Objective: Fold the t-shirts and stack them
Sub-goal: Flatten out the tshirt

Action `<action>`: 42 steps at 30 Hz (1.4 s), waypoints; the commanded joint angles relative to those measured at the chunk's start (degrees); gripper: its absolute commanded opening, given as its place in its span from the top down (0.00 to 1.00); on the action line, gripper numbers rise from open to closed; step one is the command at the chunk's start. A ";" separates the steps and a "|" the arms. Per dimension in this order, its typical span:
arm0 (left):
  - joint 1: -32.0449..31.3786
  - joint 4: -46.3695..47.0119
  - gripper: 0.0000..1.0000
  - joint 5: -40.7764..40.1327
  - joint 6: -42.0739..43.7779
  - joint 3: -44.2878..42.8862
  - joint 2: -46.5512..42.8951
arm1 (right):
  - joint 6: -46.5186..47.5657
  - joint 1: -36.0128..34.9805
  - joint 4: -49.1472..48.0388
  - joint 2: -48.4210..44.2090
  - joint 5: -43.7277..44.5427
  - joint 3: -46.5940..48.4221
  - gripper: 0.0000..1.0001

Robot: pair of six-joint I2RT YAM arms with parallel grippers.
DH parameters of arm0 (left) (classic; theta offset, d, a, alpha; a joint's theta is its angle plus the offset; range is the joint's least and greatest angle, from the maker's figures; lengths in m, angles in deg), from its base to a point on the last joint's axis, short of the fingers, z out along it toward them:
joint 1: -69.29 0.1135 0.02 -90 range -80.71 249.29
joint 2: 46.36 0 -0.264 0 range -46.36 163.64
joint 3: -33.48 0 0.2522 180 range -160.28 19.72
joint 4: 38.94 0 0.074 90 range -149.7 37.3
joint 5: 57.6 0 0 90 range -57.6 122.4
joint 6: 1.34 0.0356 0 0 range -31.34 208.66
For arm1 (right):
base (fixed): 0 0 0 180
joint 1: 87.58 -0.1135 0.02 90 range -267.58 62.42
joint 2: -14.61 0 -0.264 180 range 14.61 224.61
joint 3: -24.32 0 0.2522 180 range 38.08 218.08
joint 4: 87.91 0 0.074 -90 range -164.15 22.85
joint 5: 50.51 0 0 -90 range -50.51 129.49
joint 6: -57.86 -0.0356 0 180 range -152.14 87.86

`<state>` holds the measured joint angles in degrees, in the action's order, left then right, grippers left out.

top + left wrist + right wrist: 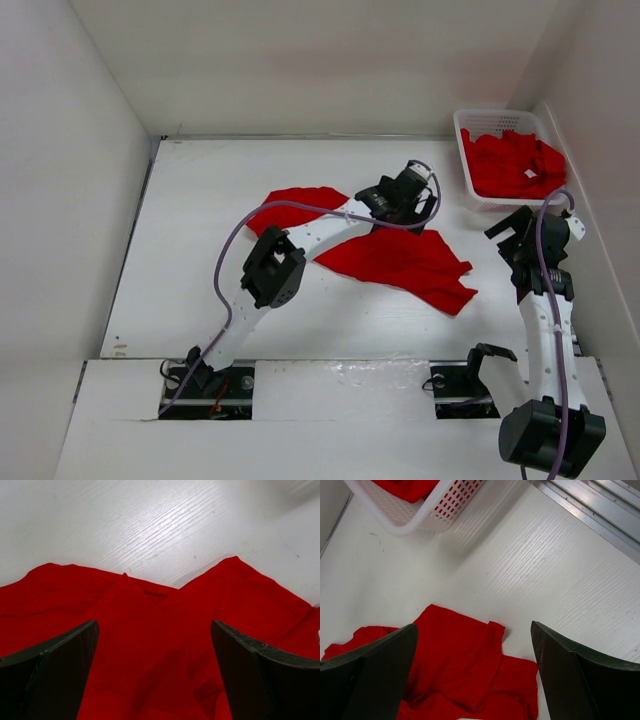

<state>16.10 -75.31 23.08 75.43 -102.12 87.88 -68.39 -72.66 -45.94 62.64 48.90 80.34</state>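
Note:
A bright red t-shirt (400, 262) lies spread and rumpled in the middle of the table. My left gripper (412, 205) hovers low over its far edge, open, jaws wide apart with red cloth (155, 645) between and below them. My right gripper (512, 228) is open and empty to the right of the shirt, above bare table; its view shows the shirt's corner (465, 665) below. More red t-shirts (512, 165) lie heaped in the basket.
A white slotted plastic basket (462, 150) stands at the back right corner, also in the right wrist view (427, 512). White walls close the table on the left, back and right. A metal rail (600, 515) runs along the right side.

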 commanded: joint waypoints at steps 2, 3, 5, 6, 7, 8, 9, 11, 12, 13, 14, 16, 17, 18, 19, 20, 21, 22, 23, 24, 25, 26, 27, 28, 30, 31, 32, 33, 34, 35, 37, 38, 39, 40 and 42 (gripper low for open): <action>-1.65 -1.03 0.11 -2.19 2.25 0.56 1.29 | 0.57 -0.33 -1.14 -0.31 0.26 0.19 0.00; -1.65 -1.03 0.11 -2.19 2.25 0.55 1.29 | 0.57 -0.33 -1.14 -0.31 0.26 0.19 0.00; -1.65 -1.03 0.14 -2.19 1.28 0.55 1.82 | 0.57 -0.33 -1.14 -0.31 -0.27 0.19 0.00; -1.65 -1.03 0.14 -2.97 0.67 0.55 1.82 | 0.57 -0.85 -1.14 -0.31 -0.27 0.19 0.00; -1.65 -1.03 0.15 -2.98 0.67 0.55 2.43 | 0.57 -0.85 -1.14 -0.31 -0.27 0.19 0.00; -1.65 -1.03 0.15 -3.59 0.14 0.55 2.44 | 0.57 -0.85 -1.14 -0.31 -0.27 -0.33 0.00; -1.65 -1.03 0.16 -4.29 -0.38 0.55 2.96 | 0.57 -0.85 -1.14 -0.31 -0.79 -0.34 0.00; -1.65 -1.03 0.20 -5.61 -1.08 0.55 3.58 | 0.57 -1.38 -1.14 -0.31 -0.80 -0.34 0.00; -1.65 -1.03 0.23 -6.40 -2.14 -0.06 4.19 | 0.57 -1.38 -1.14 -0.31 -1.32 -0.34 0.00; -1.65 -1.03 0.26 -7.89 -2.15 -0.06 4.19 | 0.57 -1.38 -1.66 -0.31 -1.93 -0.34 0.00; -1.65 -1.03 0.27 -8.60 -2.76 -0.06 4.19 | 1.09 -1.38 -1.66 -0.31 -1.94 -0.34 0.00; -1.65 -0.42 0.30 -10.53 -3.46 -0.06 4.72 | 1.09 -1.38 -1.66 -0.31 -1.94 -0.34 0.00; -1.65 -0.42 0.32 -10.54 -3.46 -0.06 4.72 | 1.09 -1.90 -1.66 -0.31 -1.94 -0.34 0.00; -1.65 0.19 0.35 -11.50 -3.46 -0.06 4.72 | 1.09 -1.91 -1.66 0.22 -1.94 -0.34 0.00; -1.65 0.20 0.37 -11.51 -3.46 -0.06 4.72 | 1.09 -1.91 -1.66 0.22 -1.94 -0.34 0.00; -1.65 0.20 0.39 -12.29 -3.46 -0.06 5.24 | 1.09 -1.91 -1.66 0.22 -1.94 -0.34 0.00; -1.65 0.20 0.41 -12.30 -3.99 -0.58 5.25 | 1.09 -1.91 -1.66 0.22 -1.94 -0.34 0.00; -1.65 0.20 0.42 -12.30 -3.99 -0.59 5.25 | 1.09 -1.91 -1.66 0.22 -1.94 -0.34 0.00; -1.65 0.20 0.42 -12.30 -3.99 -0.59 5.25 | 1.09 -1.91 -1.66 0.22 -1.94 -0.34 0.00; -1.65 0.72 0.42 -12.30 -3.99 -0.59 5.86 | 1.09 -1.91 -1.66 0.22 -1.94 -0.34 0.00; -1.65 0.73 0.44 -12.30 -3.99 -0.59 5.86 | 1.09 -1.91 -1.66 0.22 -1.94 -0.34 0.00; -1.65 0.73 0.47 -12.30 -3.99 -1.29 6.39 | 1.09 -1.91 -1.66 0.22 -1.94 -0.34 0.00; -1.65 0.20 0.50 -12.82 -3.99 -1.29 6.39 | 1.09 -1.91 -1.66 0.22 -1.94 -0.34 0.00; -1.65 0.20 0.52 -12.83 -3.99 -1.29 6.39 | 1.09 -2.43 -1.66 0.22 -1.94 -0.34 0.00; -1.65 0.20 0.62 -14.23 -4.69 -1.29 6.39 | 1.09 -2.44 -1.66 0.22 -1.94 -0.34 0.00; -1.65 0.20 0.68 -14.23 -4.70 -1.29 6.39 | 1.09 -2.44 -1.66 0.22 -1.94 -0.34 0.00; -1.65 0.20 0.77 -14.23 -4.70 -1.29 6.39 | 1.09 -2.44 -1.66 0.22 -1.94 -0.34 0.00; -1.65 0.20 0.85 -15.02 -5.30 -1.29 6.39 | 1.09 -2.96 -1.66 0.22 -1.94 -0.34 0.00; -1.65 0.20 1.00 -16.33 -5.83 -1.29 5.87 | 1.09 -2.96 -1.66 0.22 -1.94 -0.34 0.00; -1.65 0.20 1.00 -16.95 -6.36 -1.29 5.86 | 1.09 -2.96 -1.66 0.22 -1.94 -0.34 0.00; -1.65 0.20 1.00 -18.53 -6.37 -1.29 5.25 | 1.09 -2.96 -1.66 0.22 -1.94 -0.34 0.00; -1.65 0.72 1.00 -19.06 -6.97 -0.42 3.59 | 1.09 -2.96 -1.66 0.22 -1.94 -0.34 0.00; -1.65 0.73 1.00 -19.68 -6.98 0.19 2.80 | 1.09 -2.96 -1.66 0.22 -1.94 -0.34 0.00; -1.65 1.34 1.00 -20.38 -7.76 1.68 1.83 | 1.09 -2.96 -2.19 0.22 -1.94 -0.34 0.00; -1.65 1.95 1.00 -23.28 -9.08 3.36 -1.16 | 1.09 -2.96 -2.19 0.22 -1.94 -0.34 0.00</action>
<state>14.40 -74.59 5.18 68.83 -100.55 94.50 -67.93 -75.28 -46.05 63.08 46.99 80.24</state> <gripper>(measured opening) 0.006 0.999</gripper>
